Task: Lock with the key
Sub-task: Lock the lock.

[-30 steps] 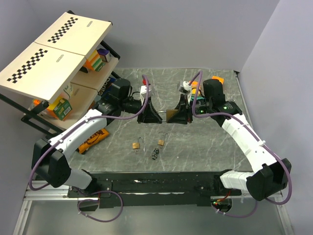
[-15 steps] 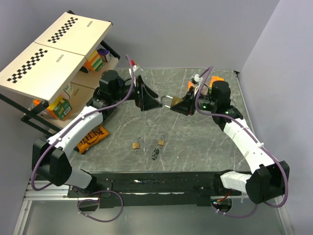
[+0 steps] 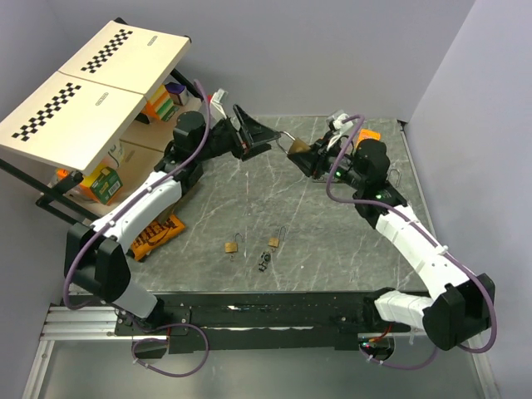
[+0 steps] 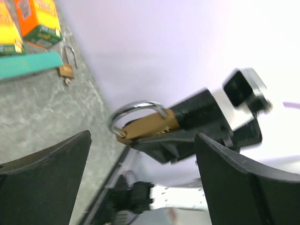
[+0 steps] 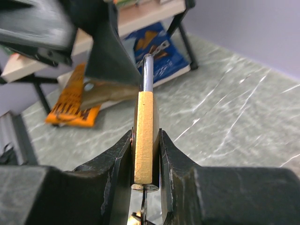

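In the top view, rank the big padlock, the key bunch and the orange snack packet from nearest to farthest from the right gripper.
1. Big padlock: clamped in the right gripper.
2. Key bunch: table, near middle.
3. Orange snack packet: far left edge.

We note a grey marble-patterned table (image 3: 332, 249). Left side: a black-framed rack (image 3: 50, 195) w/ two cream boards (image 3: 91, 79) tilted on top, each bearing a checkered strip. Rack shelves hold cartons, incl. a yellow-green one (image 3: 101, 183) low down and an orange one (image 3: 158, 106) higher up. An orange snack packet (image 3: 156, 235) lies flat on the table just beside the rack. Approx. mid-table, toward the near edge: one small brass padlock (image 3: 231, 247) and a second small brass padlock (image 3: 273, 242), near each other, not touching. Far right corner: an orange item (image 3: 368, 135), too small to ID. Left wrist view: a third small padlock (image 4: 68, 70) lies near a teal strip (image 4: 28, 64) and orange cartons (image 4: 36, 18). Right wrist view: a blue packet (image 5: 157, 51) lies by the rack's foot.
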### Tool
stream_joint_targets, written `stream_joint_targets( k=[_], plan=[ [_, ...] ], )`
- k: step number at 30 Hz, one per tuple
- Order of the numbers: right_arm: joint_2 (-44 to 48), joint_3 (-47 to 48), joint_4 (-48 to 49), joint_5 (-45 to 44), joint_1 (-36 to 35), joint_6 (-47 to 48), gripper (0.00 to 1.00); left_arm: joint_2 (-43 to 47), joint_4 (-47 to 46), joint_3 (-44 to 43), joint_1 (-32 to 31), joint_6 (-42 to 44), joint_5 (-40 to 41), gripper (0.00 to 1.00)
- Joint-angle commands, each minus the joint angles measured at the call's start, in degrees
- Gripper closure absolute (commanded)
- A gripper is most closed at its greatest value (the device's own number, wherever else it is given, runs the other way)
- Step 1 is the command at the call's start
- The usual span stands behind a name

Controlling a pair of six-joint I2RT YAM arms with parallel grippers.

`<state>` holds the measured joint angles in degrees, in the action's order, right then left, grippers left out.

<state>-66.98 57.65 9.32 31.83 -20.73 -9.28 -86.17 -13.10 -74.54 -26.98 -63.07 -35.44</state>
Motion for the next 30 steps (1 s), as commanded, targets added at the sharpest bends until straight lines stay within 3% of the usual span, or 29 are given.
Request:
stream_joint_targets(
  k=[1,7,13,30],
  plan=[
    [0.4,2.0,11.9,-12.3,-4.1,0.6,1.0,-1.6,-3.2,-2.1,-0.3,-12.5,2.8,0.04],
    [-2.5,5.1,12.7,-16.8,-7.7,1.8,1.0,-2.6,-2.9,-0.8,-0.4,-18.2,3.4,0.04],
    [-5.2,6.5,12.9,-19.5,-9.1,1.5,1.0,-2.8,-2.0,-1.4,-2.0,-13.4,4.7,0.04],
    [-8.3,8.8,15.6,-23.0,-10.9,2.2,1.0,-6.7,-2.5,-3.9,-3.3,-15.6,4.6,0.01]
  ],
)
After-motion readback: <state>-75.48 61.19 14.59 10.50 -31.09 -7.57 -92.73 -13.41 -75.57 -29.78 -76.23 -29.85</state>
